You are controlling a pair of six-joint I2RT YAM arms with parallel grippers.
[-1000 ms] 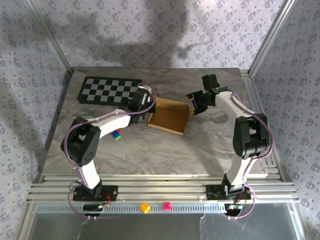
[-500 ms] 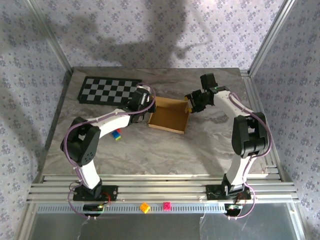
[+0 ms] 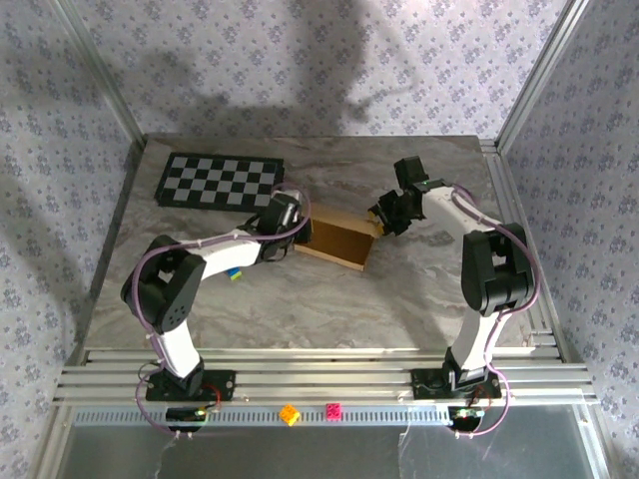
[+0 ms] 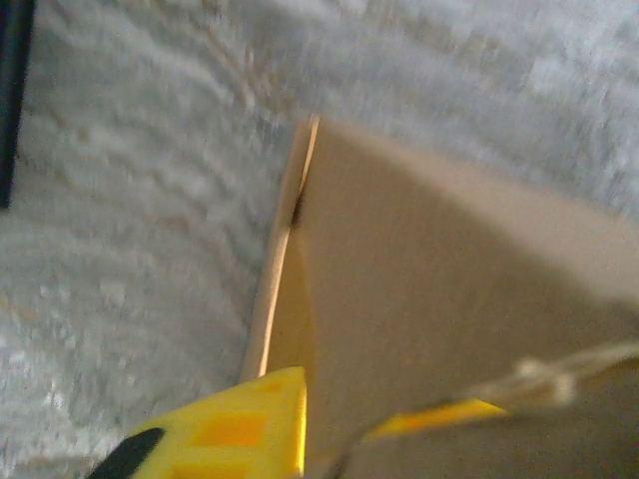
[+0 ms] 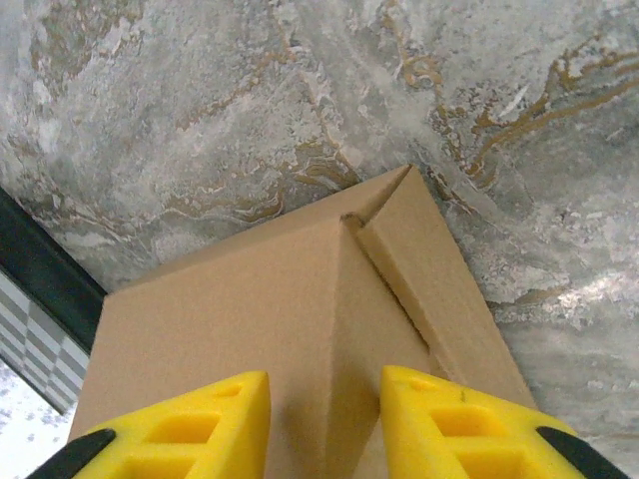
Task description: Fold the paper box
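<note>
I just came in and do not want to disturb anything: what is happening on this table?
Two robot arms are working on the paper box. The left claw is at its left side, with a cardboard wall between its jaws. The right claw straddles a raised fold on the right side, jaws apart. The box is not yet closed.

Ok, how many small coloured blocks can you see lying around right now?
3. An orange block and a pink block sit on the front rail; a blue-green block lies on the table beside the left arm, partly covered, so more may hide there.
</note>
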